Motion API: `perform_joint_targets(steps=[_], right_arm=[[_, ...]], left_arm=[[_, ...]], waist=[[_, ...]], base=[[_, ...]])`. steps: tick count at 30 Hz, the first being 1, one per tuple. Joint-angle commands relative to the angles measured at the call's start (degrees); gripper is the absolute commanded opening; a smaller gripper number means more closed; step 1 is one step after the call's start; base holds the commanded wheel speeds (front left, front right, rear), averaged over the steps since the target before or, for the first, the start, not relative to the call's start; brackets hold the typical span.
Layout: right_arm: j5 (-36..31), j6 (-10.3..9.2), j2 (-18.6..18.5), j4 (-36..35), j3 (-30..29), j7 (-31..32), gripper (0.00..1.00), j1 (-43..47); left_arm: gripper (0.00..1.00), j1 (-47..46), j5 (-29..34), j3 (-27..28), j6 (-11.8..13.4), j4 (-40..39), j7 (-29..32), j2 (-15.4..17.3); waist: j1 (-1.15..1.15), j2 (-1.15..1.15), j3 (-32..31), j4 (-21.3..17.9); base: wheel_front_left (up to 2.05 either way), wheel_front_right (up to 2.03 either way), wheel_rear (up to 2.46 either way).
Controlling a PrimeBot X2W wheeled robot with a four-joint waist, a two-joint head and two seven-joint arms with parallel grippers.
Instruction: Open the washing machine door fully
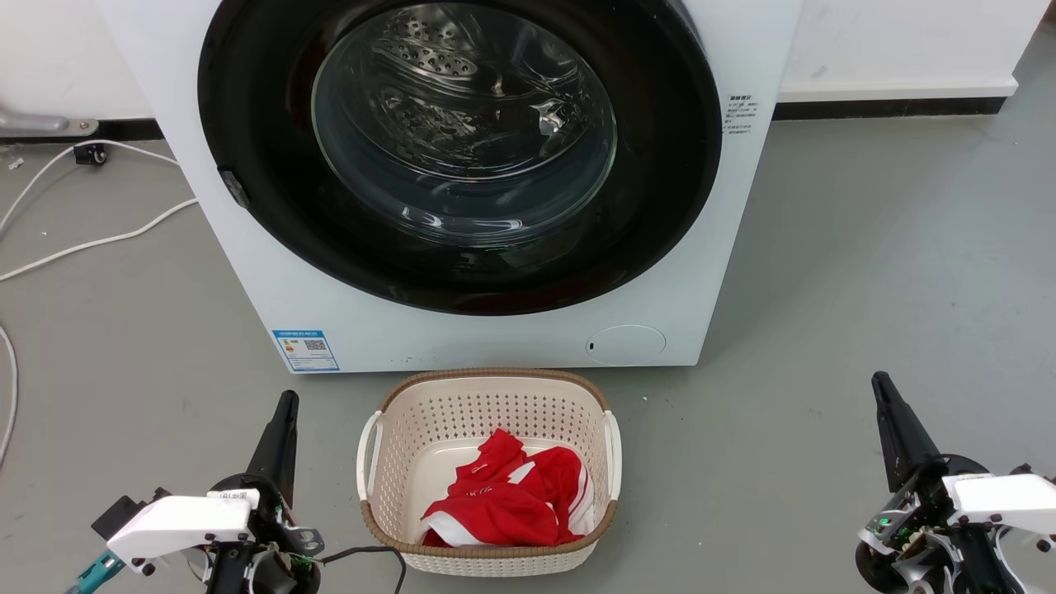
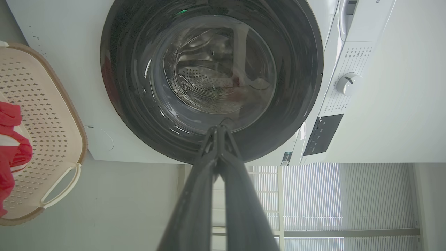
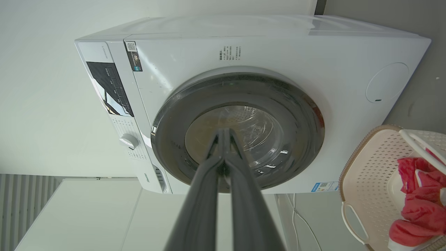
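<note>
Top of washing machine door (image 1: 462, 157) off-frame

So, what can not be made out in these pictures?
Head view: the top of the washing machine door is cut off by the upper edge.
Head view: the print on the blue label is too small to read.
Right wrist view: the right gripper hides part of the door.

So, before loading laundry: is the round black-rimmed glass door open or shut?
Shut: the round black-rimmed glass door lies flush on the white washing machine's front in every view.
</note>
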Motion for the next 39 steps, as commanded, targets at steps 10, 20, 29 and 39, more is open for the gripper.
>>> perform_joint_targets(steps=[10,20,29,39], right_arm=[[-0.2,0.00,0.2,0.0,-0.1,0.1,0.00,-0.7],[0.1,0.00,0.0,-0.1,0.1,-0.3,1.00,0.1],[-2.7,0.00,0.0,-2.5,1.6,-3.4,1.00,1.2],[-13.9,0.00,0.0,-4.8,2.4,-5.9,1.00,1.7]], left_arm=[[0.00,-0.5,0.3,0.2,-0.2,0.0,0.2,-0.1],[1.00,0.0,0.0,-0.3,0.0,0.0,-0.3,0.0],[1.00,-0.1,3.4,-2.7,0.0,-1.8,-3.4,0.0],[1.00,0.5,12.6,-3.3,0.0,-4.7,-5.9,0.0]], waist=[[0.00,0.00,0.0,0.0],[0.00,0.00,0.0,0.0],[0.00,0.00,0.0,0.0],[0.00,0.00,-0.1,0.0]], base=[[0.00,0.00,0.00],[0.00,0.00,0.00],[0.00,0.00,0.00],[0.00,0.00,0.00]])
